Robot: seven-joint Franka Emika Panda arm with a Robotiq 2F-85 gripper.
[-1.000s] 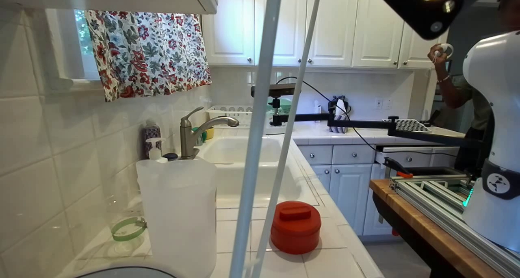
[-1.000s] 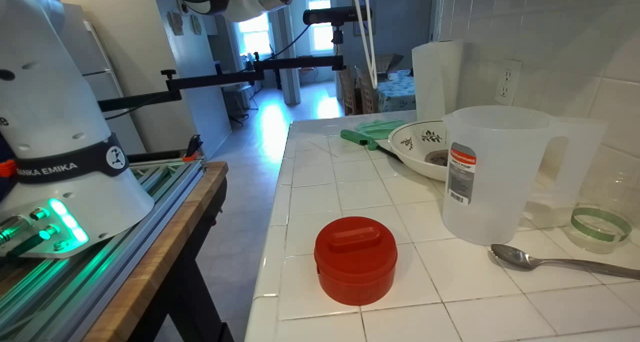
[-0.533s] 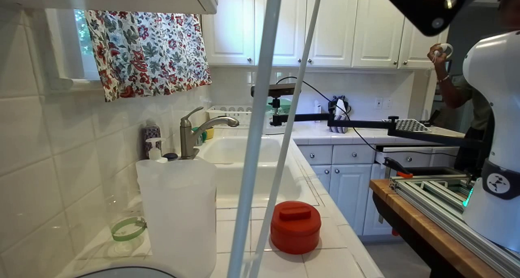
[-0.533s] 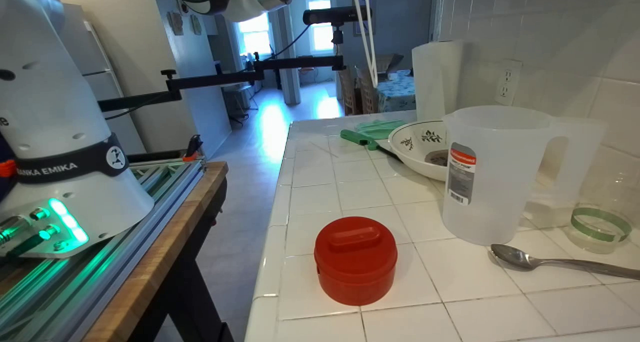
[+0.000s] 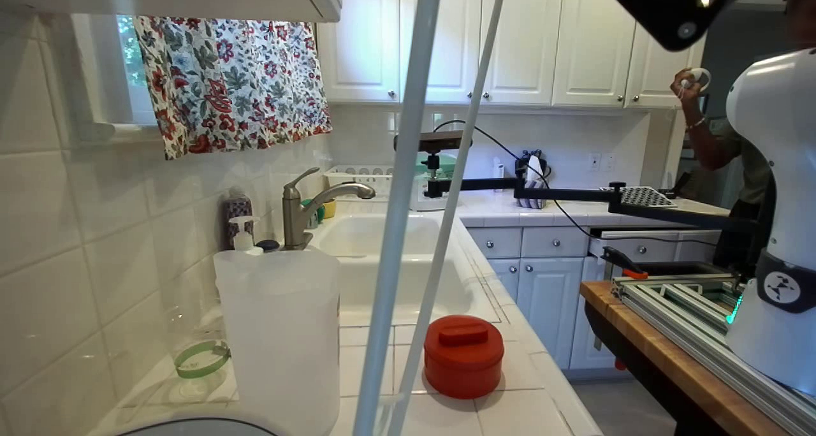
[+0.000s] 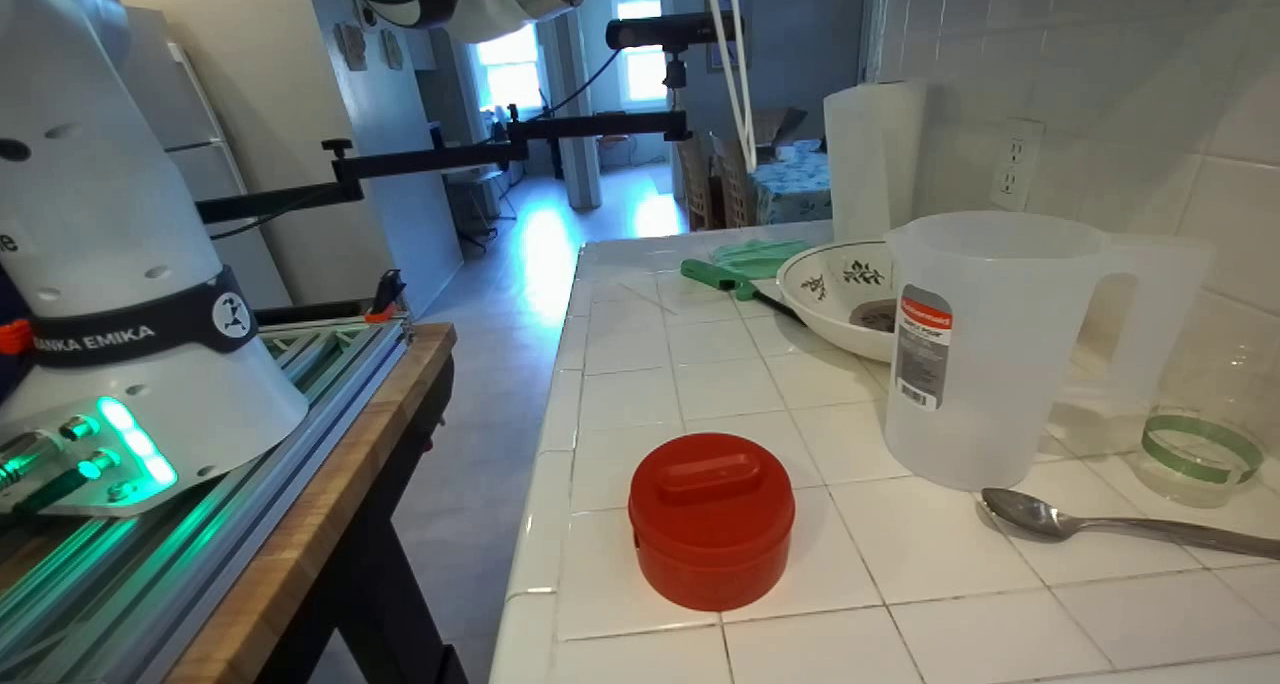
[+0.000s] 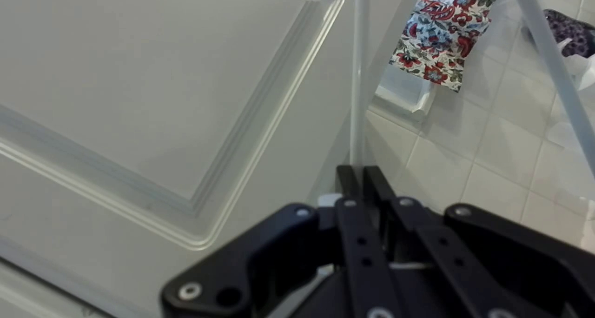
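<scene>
My gripper clamped on one leg of long white plastic-looking V-shaped rod pair; lower end shows above far edge of white tiled counter in exterior view. Guessing light, smooth, springy; best hold: straight stretch.

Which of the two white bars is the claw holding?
The vertical bar in the wrist view, pinched in the gripper; the slanting bar passes clear to the right.

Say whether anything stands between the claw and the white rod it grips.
Nothing visible: in the wrist view, the claw is clamped directly on the white rod; a second rod shows at right, apart from the claw.
</scene>
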